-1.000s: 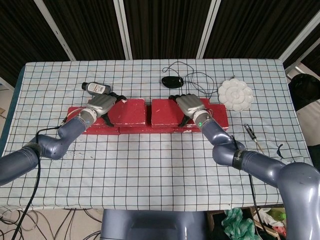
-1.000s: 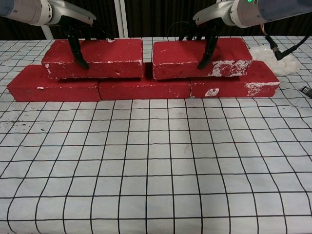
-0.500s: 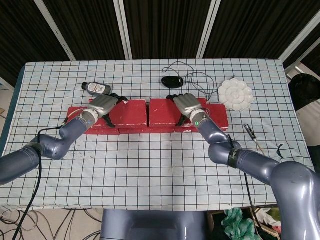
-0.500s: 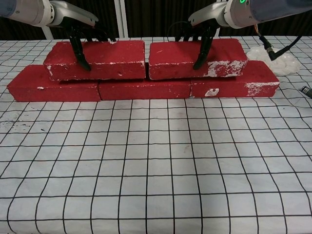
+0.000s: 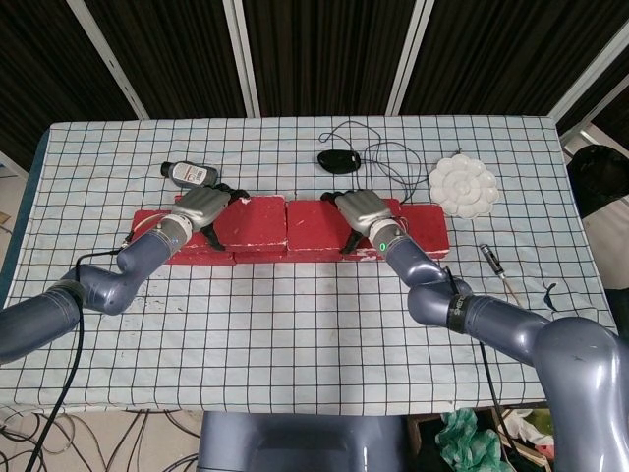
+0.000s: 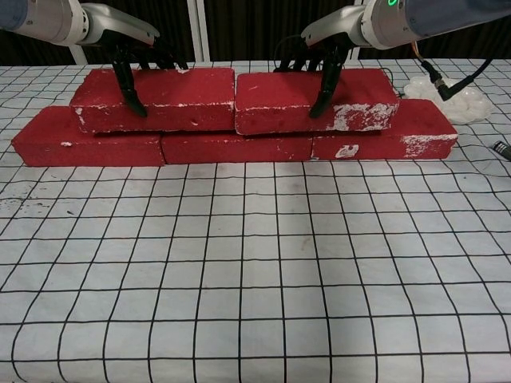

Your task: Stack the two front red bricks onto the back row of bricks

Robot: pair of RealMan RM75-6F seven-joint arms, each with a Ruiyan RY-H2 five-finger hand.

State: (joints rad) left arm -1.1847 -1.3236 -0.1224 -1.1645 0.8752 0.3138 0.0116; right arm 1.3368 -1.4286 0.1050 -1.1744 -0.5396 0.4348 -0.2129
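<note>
Three red bricks form the back row (image 6: 235, 146) (image 5: 201, 255) on the checked cloth. Two more red bricks lie on top of that row, end to end and touching. My left hand (image 5: 202, 207) (image 6: 128, 56) grips the left upper brick (image 6: 156, 100) (image 5: 253, 221), fingers over its far edge and thumb down its front face. My right hand (image 5: 362, 209) (image 6: 323, 49) holds the right upper brick (image 6: 315, 101) (image 5: 316, 224) the same way. White marks speckle the bricks' faces.
Behind the bricks lie a small bottle (image 5: 190, 174), a black mouse-like device (image 5: 339, 158) with its cable, and a white flower-shaped palette (image 5: 463, 186) (image 6: 447, 86). A pen-like tool (image 5: 491, 260) lies at the right. The front half of the table (image 6: 255, 279) holds no objects.
My right hand has slid the right upper brick leftward, closing the gap until it meets the left upper brick. The left hand and its brick have barely moved.
</note>
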